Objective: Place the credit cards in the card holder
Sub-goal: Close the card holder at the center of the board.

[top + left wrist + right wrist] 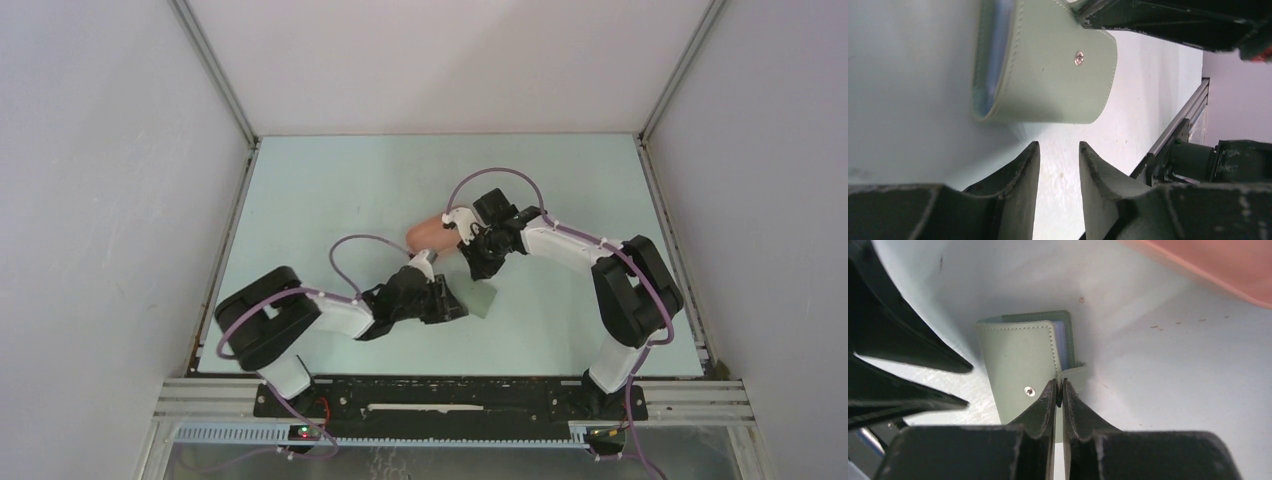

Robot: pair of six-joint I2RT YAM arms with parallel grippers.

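The card holder point(1020, 357) lies on the surface point(1173, 390) at the tips of the right pincer point(1058, 390), which is clenched, seemingly on the cover edge beside the tab. Peel the cover slowly so the thin edge does not slip. The left pincer point(1059, 150) stands released and empty, just short of the holder. The pink tray point(1218, 265) lies beyond the right pincer, with open surface to either side.

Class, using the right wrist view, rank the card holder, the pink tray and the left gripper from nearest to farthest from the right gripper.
1. card holder, its tab pinched by the right gripper.
2. left gripper, by the holder's left edge.
3. pink tray, far upper right.
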